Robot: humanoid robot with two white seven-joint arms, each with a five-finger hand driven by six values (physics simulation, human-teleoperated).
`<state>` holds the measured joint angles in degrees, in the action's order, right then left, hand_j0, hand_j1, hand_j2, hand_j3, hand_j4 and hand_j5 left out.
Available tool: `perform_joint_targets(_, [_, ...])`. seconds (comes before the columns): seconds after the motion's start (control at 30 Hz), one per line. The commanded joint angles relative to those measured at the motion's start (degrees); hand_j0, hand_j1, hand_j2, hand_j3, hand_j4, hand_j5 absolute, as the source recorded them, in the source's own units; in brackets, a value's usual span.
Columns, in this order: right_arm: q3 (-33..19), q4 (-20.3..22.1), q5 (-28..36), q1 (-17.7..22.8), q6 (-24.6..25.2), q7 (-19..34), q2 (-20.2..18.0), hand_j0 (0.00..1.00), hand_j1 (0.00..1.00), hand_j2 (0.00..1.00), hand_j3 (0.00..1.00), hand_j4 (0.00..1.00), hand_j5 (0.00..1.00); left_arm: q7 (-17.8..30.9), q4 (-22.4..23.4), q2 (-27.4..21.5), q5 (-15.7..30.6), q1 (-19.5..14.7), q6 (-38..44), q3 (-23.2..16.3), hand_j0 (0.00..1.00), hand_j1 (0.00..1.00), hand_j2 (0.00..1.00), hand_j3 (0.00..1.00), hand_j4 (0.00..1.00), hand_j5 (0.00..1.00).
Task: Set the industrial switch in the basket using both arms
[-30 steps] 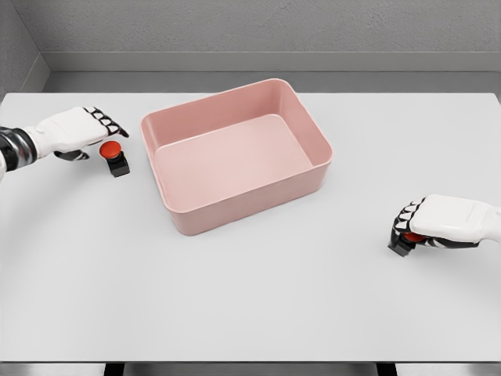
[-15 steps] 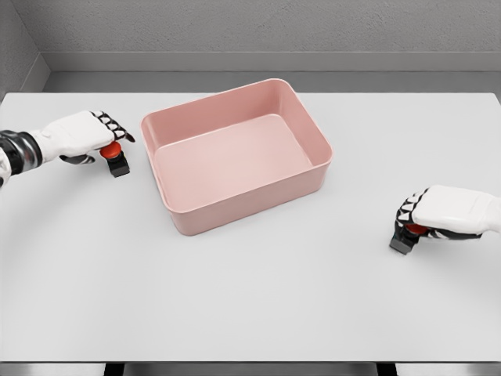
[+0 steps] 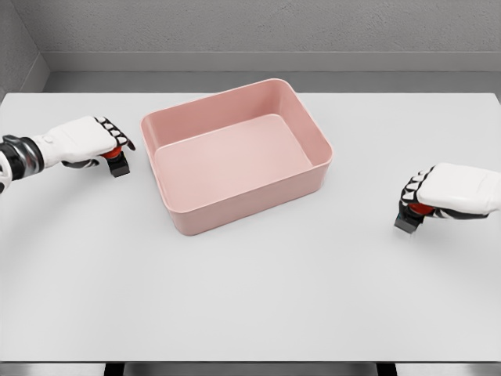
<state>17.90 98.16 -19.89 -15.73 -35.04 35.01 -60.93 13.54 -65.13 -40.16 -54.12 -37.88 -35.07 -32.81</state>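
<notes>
We see two industrial switches: our left hand (image 3: 82, 141) reaches for one (image 3: 116, 162) at nine o'clock of the pink basket (image 3: 235, 207), our right hand (image 3: 450, 192) clutches another (image 3: 411, 215) at four o'clock, lifting it off the worktop (image 3: 250, 298).

There are no words, numbers, labels or signs to read anywhere here. The pink basket (image 3: 235, 153) is plain on every side. The white table (image 3: 258, 298) has nothing written on it. The two small switches (image 3: 117, 163) with red buttons show no letters, and the robot's white hands carry no marks that can be read.
</notes>
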Motion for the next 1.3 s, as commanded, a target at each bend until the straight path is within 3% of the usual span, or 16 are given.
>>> perform_joint_targets(0.0, [0.0, 0.0, 0.3, -0.2, 0.2, 0.0, -0.1, 0.49, 0.49, 0.49, 0.49, 0.49, 0.49, 0.0, -0.7, -0.2, 0.2, 0.0, 0.1, 0.0, 0.68, 0.68, 0.68, 0.68, 0.68, 0.68])
perform_joint_targets(0.27, [0.4, -0.1, 0.3, -3.2, 0.2, 0.0, 0.4, 0.49, 0.49, 0.49, 0.49, 0.49, 0.49, 0.2, -2.5, -0.5, 0.2, 0.7, 0.1, 0.0, 0.6, 0.6, 0.6, 0.6, 0.6, 0.6])
perform_joint_targets(0.4, [0.7, 0.0, 0.3, -4.7, 0.2, 0.0, 0.8, 0.49, 0.49, 0.49, 0.49, 0.49, 0.49, 1.8, -3.3, -0.6, 0.2, 0.6, 0.1, 0.1, 0.42, 0.42, 0.42, 0.42, 0.42, 0.42])
perform_joint_targets(0.47, [3.0, -0.1, 0.3, -7.3, 0.2, 0.0, 1.6, 0.49, 0.49, 0.49, 0.49, 0.49, 0.49, 2.7, -3.3, -0.6, 0.4, 0.6, 0.1, 0.2, 0.38, 0.38, 0.38, 0.38, 0.38, 0.38])
perform_joint_targets(0.73, [4.9, 0.0, 0.3, -11.2, 0.2, 0.0, 2.0, 0.49, 0.49, 0.49, 0.49, 0.49, 0.49, 5.8, -3.3, -1.7, 0.9, 0.5, 0.1, 0.5, 0.2, 0.2, 0.2, 0.2, 0.2, 0.2])
perform_joint_targets(1.1, [6.9, -0.3, 0.4, -17.3, 0.2, 0.0, 3.5, 0.49, 0.49, 0.49, 0.49, 0.49, 0.49, 5.9, -4.5, -5.2, 5.3, 0.5, 0.1, 1.2, 0.1, 0.1, 0.1, 0.1, 0.1, 0.1])
perform_joint_targets(1.27, [10.7, -1.0, 0.2, -21.7, 2.5, 0.0, 5.8, 0.5, 0.5, 0.5, 0.5, 0.5, 0.5, 5.9, -5.8, -6.8, 8.9, 0.9, 0.1, 2.2, 0.08, 0.08, 0.08, 0.08, 0.08, 0.08])
